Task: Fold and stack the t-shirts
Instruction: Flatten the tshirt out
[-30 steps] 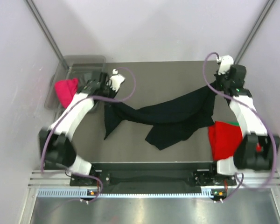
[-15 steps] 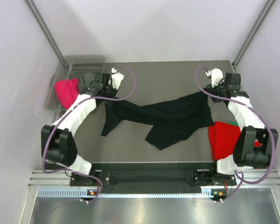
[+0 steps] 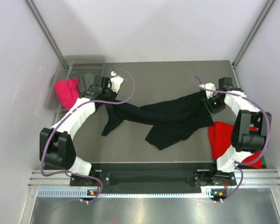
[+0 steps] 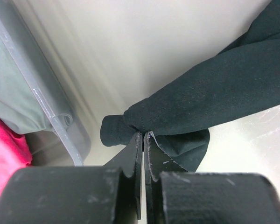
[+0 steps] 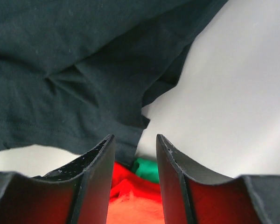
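We find no readable text, no label, no brand name, no number, no sign on any cloth, arm or surface, in any of the three views

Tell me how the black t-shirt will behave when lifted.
Probably floppy: the black t-shirt lies in loose folds and would sag. Likely light: the left gripper holds it by a thin pinch. Pushed, it would probably bunch rather than slide.
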